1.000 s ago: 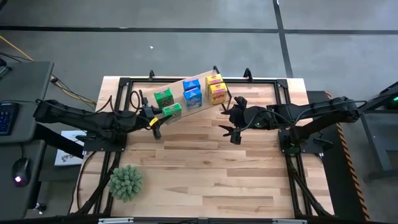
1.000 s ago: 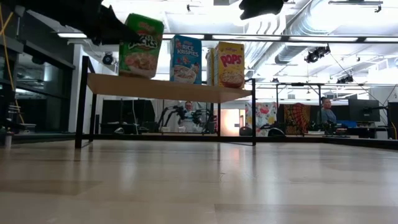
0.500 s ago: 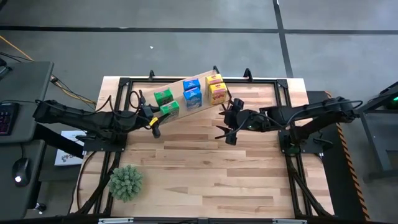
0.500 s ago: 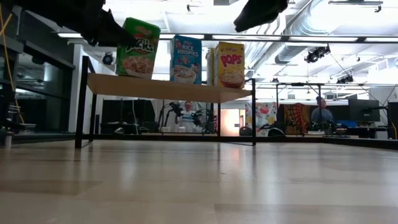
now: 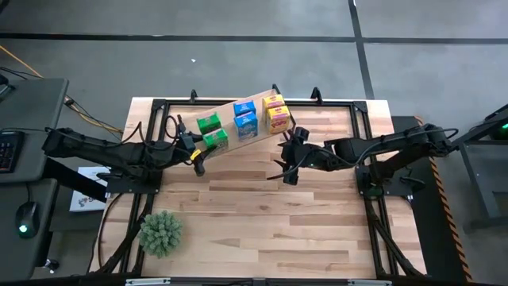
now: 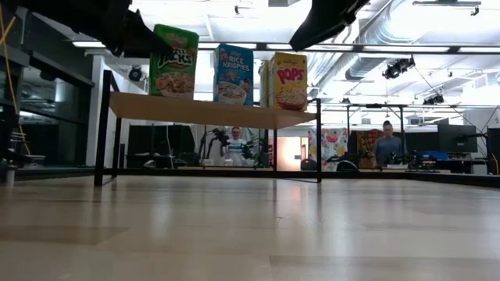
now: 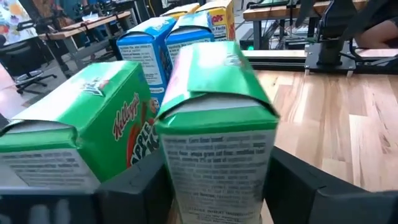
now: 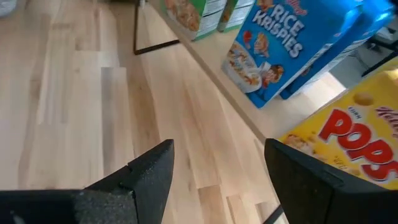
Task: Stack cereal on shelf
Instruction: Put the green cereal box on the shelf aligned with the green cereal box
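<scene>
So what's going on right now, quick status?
Left gripper part open around green cereal carton, now standing on the shelf. Right gripper open, empty, nearby. Nothing in the way.

Sloped wooden shelf (image 5: 242, 131) carrying six cereal cartons (image 5: 246, 124), striped tabletop (image 5: 262, 214) bearing spiky plant (image 5: 161, 232)

Left end effector (image 5: 203, 148): I see its fingers parted around a green carton.
Right end effector (image 5: 286, 164): I see it hovering, fingers spread.

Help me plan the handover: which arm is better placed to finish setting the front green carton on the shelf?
Left. Its hand is part open around the front green carton at the shelf edge. The right hand hangs open and empty over the table, nearer the yellow cartons.
</scene>
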